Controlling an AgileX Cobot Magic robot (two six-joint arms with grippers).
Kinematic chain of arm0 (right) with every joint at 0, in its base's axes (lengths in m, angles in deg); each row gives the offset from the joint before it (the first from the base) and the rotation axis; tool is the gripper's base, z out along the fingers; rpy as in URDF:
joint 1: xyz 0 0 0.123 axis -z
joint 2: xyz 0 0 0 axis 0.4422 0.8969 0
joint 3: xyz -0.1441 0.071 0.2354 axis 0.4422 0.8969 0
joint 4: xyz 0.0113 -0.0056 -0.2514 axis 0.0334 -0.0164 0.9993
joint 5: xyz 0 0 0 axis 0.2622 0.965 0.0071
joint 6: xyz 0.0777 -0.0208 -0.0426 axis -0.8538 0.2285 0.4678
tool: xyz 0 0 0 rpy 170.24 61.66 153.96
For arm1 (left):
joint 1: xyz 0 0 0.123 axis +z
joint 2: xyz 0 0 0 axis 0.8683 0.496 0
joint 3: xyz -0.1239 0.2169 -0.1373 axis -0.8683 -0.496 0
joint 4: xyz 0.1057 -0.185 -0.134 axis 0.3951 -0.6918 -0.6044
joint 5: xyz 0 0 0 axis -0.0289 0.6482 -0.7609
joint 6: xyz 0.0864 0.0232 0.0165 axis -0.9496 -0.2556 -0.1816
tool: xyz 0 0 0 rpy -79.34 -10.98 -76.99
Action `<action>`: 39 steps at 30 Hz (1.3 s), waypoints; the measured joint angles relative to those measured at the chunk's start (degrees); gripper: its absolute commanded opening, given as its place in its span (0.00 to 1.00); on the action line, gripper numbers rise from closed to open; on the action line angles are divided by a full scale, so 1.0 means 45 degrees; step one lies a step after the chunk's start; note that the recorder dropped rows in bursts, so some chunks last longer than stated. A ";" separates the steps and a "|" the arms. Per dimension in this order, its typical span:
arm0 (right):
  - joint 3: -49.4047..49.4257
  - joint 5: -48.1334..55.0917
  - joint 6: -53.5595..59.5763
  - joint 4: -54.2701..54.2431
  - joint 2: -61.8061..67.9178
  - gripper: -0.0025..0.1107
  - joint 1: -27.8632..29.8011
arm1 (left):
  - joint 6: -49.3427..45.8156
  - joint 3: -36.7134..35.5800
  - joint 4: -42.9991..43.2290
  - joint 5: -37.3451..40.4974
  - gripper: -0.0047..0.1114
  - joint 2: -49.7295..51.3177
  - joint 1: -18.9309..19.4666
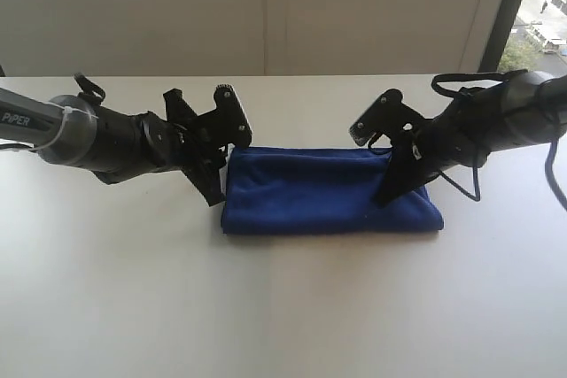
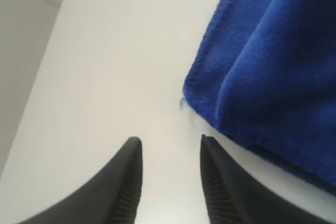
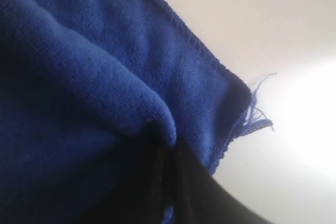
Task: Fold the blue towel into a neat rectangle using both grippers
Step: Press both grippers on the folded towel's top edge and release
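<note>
One blue towel (image 1: 328, 190) lies on the single white table (image 1: 283, 316), roughly midway between its left and right edges and closer to the far edge than to the near one. It is doubled over into a long rectangle whose long sides run parallel to the far edge. Two black arms reach in, one from each side, and each carries one gripper. The left gripper (image 1: 215, 196) hangs at the towel's left end, over bare tabletop just beside the cloth. In the left wrist view (image 2: 170, 139) its two fingers (image 2: 128, 182) stand a modest gap apart with nothing between them, and the towel's hemmed corner (image 2: 273, 66) lies just off the tip of one finger, with a plumper upper layer resting over the lower one. The right gripper (image 1: 386, 196) comes down on the towel's right end. In the right wrist view (image 3: 165, 153) its jaws are pressed together with a ridge of the blue cloth (image 3: 94, 77) pinched between them. Beside that grip, one towel corner shows a small tuft of frayed threads (image 3: 260, 115) lying on the white surface.
</note>
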 measured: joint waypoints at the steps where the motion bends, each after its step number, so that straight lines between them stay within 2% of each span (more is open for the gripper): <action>1: 0.0000 0.0000 0.0000 0.0000 0.0000 0.14 0.0030 | 0.0000 0.0000 0.0074 -0.0072 0.46 0.0000 0.0000; 7: 0.0000 0.0000 0.0000 0.0000 0.0000 0.42 0.0030 | 0.0000 0.0000 0.0220 -0.0165 0.46 0.0000 0.0000; 9: 0.0000 0.0047 -0.0058 0.0000 -0.0025 0.47 0.0030 | 0.0000 0.0000 0.0239 -0.0165 0.46 -0.0028 0.0000; 16: 0.0000 -0.0057 -0.0189 0.0000 -0.1419 0.50 0.0030 | 0.0023 0.0000 0.0269 0.0268 0.45 -0.0546 0.0000; 19: 0.0000 -0.0139 -0.0189 0.0000 -0.2228 0.50 0.0030 | 0.0053 0.0000 0.0269 0.0650 0.36 -0.0825 -0.0050; 21: -0.0006 -0.0092 -0.0250 0.0033 -0.2612 0.47 0.0038 | 0.0155 0.0000 0.0269 0.0953 0.25 -0.1050 -0.0109; 23: -0.0006 0.0177 -0.0680 0.0057 -0.2956 0.39 0.0059 | 0.0553 0.0000 0.0269 0.1437 0.15 -0.1312 -0.0223; 25: -0.0006 0.0524 -0.1416 -0.0006 -0.3184 0.21 0.0059 | 0.1178 0.0000 0.0269 0.2168 0.04 -0.1608 -0.0364; 27: -0.0006 0.0884 -0.1933 -0.0442 -0.3277 0.02 0.0085 | 0.1659 0.0061 0.0269 0.3296 0.04 -0.1834 -0.0423; 30: -0.0006 0.1423 -0.0991 -0.2086 -0.3242 0.02 0.0131 | 0.2510 0.0748 0.0178 0.6495 0.04 -0.1911 -0.0475; 31: -0.0028 0.1561 -0.0104 -0.3064 -0.3132 0.02 0.0131 | 0.2950 0.1104 0.0146 0.7839 0.04 -0.1804 -0.0448; 34: -0.0271 0.2509 0.3679 -0.7084 -0.2735 0.02 0.0158 | 0.3702 0.2398 -0.0003 1.0107 0.04 -0.1194 -0.0220; 37: -0.0747 0.4365 0.9243 -1.1911 -0.2223 0.02 0.0182 | 0.4007 0.3828 -0.0342 1.2117 0.04 -0.0431 0.0253; 39: -0.1066 0.5356 1.1975 -1.4669 -0.1771 0.02 0.0182 | 0.4045 0.4735 -0.0915 1.3147 0.04 0.0051 0.0604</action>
